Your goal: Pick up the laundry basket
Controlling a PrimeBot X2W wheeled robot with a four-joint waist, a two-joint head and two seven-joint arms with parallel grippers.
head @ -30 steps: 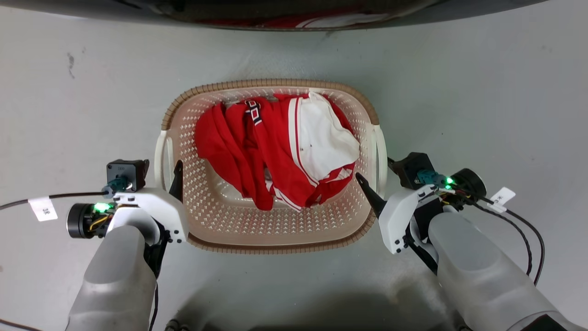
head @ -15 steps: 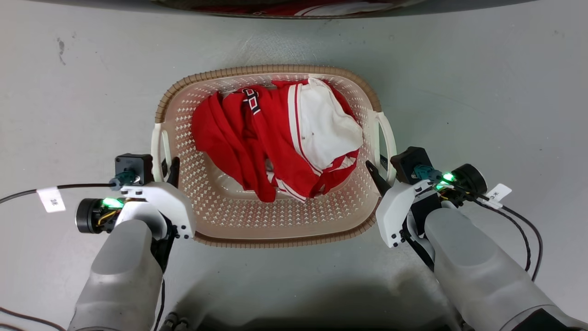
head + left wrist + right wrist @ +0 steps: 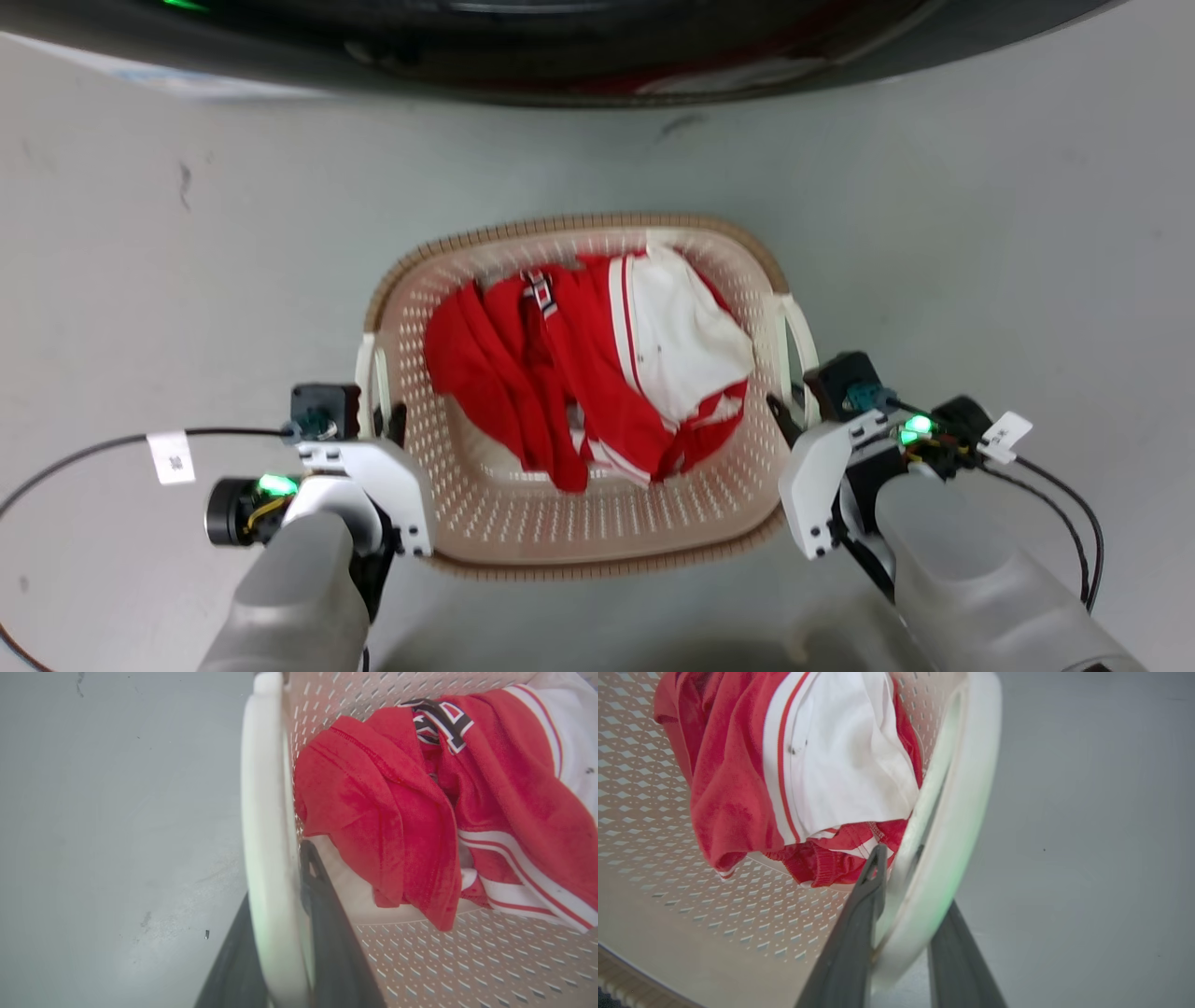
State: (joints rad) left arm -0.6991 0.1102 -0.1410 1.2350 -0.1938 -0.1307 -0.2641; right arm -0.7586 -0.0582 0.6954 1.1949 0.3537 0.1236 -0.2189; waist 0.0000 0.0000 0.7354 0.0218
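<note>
left gripper (image 3: 386,425) clamped on laundry basket (image 3: 597,527), right gripper (image 3: 790,420) likewise; red clothes (image 3: 495,364) inside

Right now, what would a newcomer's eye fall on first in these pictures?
The red and white clothes heaped in the laundry basket, centre of the head view on a grey floor. Then the left gripper and right gripper, each with dark fingers astride a white side handle at the basket's two ends.
</note>
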